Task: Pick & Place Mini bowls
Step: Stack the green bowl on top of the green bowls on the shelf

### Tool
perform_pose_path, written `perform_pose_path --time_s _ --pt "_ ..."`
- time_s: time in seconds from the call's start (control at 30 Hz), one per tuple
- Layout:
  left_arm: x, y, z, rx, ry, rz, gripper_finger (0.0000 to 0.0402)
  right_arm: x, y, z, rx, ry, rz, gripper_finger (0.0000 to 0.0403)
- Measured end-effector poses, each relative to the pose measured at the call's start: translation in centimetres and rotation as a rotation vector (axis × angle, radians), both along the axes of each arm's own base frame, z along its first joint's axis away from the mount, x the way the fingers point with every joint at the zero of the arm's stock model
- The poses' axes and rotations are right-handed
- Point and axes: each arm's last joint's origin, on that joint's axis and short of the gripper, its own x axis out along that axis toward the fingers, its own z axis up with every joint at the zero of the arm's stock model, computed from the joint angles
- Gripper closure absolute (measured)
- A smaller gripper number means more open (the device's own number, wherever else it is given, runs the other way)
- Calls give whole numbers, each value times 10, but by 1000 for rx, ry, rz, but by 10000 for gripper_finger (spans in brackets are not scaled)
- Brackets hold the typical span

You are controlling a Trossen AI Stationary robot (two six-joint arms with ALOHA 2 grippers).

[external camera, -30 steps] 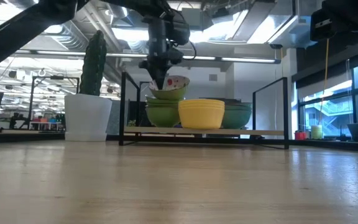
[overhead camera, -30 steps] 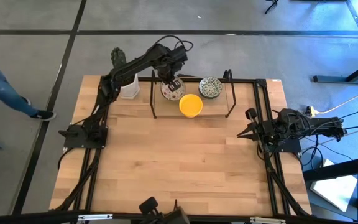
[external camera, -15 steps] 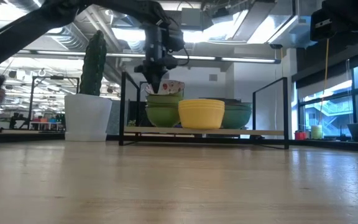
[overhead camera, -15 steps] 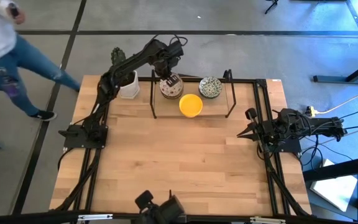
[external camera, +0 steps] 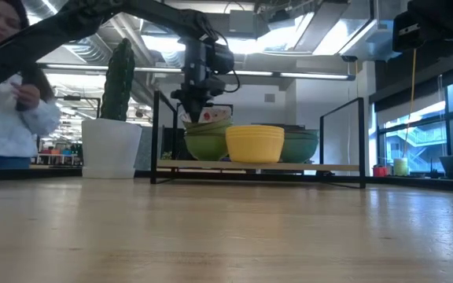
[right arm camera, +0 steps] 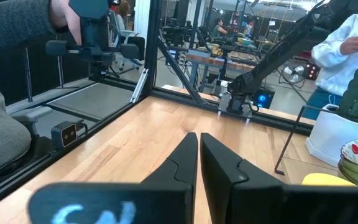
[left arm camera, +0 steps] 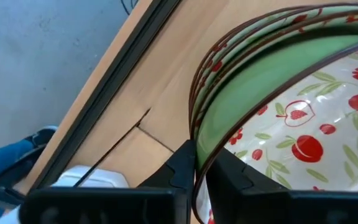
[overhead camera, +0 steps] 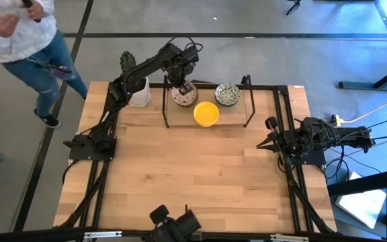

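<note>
Bowl point(left arm camera: 303, 143) with the cherry print has dropped from tilted onto the stack at 12 o'clock; left gripper point(left arm camera: 199, 171) fingers still straddle its rim, barely easing apart. Release looks close.

We are in a robotics lab: a wooden bench point(overhead camera: 193, 175) on a concrete floor point(overhead camera: 247, 54), exposed ceiling ducts point(external camera: 93, 47), and distant workstations point(right arm camera: 229, 50) crowded with equipment.

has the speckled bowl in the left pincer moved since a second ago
Yes. The speckled bowl has come down, from tilted above the green stack to resting on it, the left pincer gripping its rim.
</note>
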Motion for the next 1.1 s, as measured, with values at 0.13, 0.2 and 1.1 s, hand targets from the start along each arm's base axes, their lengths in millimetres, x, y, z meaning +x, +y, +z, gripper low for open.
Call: perform_pose_path --time_s 0.13,0.2,1.1 --pt "4 -2 -1 14 -10 -32 362 0 0 0 -1 0 0 381" --pt "7 -2 -1 36 -16 -40 356 0 0 0 -1 0 0 381" --pt "34 -30 24 280 -25 -236 290 0 0 0 0 1 0 381"
